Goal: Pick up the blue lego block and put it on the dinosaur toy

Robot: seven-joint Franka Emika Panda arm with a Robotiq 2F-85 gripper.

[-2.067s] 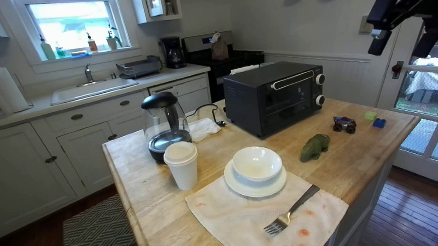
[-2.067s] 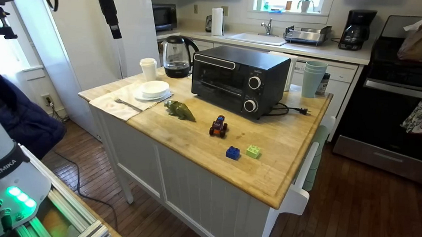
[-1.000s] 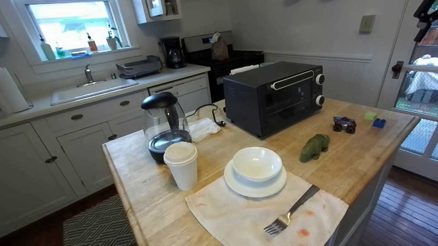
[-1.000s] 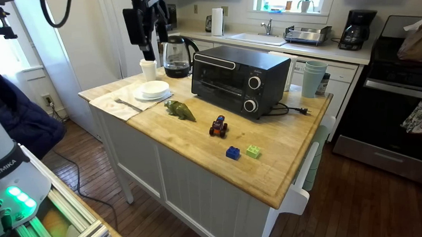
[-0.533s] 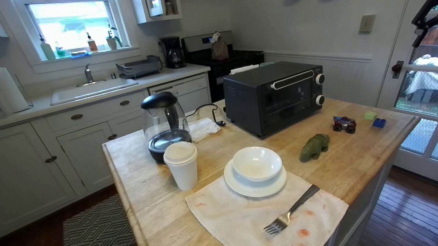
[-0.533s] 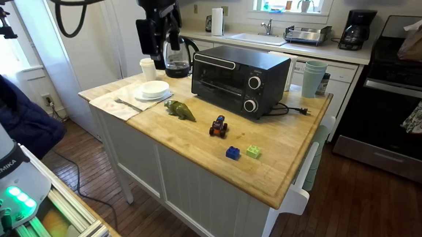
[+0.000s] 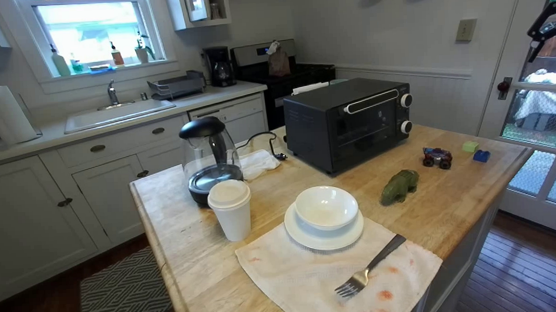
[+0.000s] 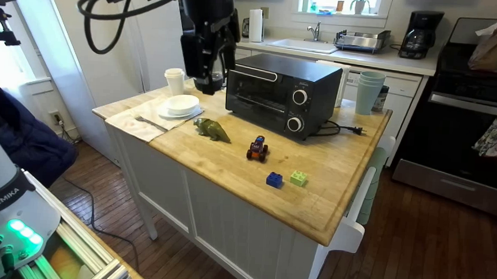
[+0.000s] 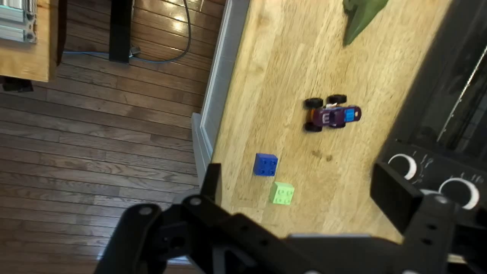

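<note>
The blue lego block [image 8: 274, 180] sits on the wooden table near its edge, beside a light green block. It also shows in an exterior view [image 7: 481, 156] and in the wrist view [image 9: 265, 164]. The dinosaur toy [image 8: 211, 130] is green and stands between the placemat and a toy truck; it also shows in an exterior view [image 7: 399, 187]. Only its tail end [image 9: 361, 17] shows at the top of the wrist view. My gripper [image 9: 302, 186] is open and empty, jaws wide apart, high above the table. In an exterior view the gripper [image 8: 212, 85] hangs pointing down in front of the kettle.
A light green block [image 8: 298, 178] lies close beside the blue one. A toy truck [image 8: 257, 148] stands between blocks and dinosaur. A black toaster oven [image 8: 277, 94] stands behind them. A bowl [image 7: 327, 208], fork [image 7: 369, 267], white cup [image 7: 231, 209] and kettle [image 7: 211, 159] are further along.
In an exterior view my gripper has come in from the upper left, moving right and down, and now points downward. The blocks, truck and dinosaur have not moved.
</note>
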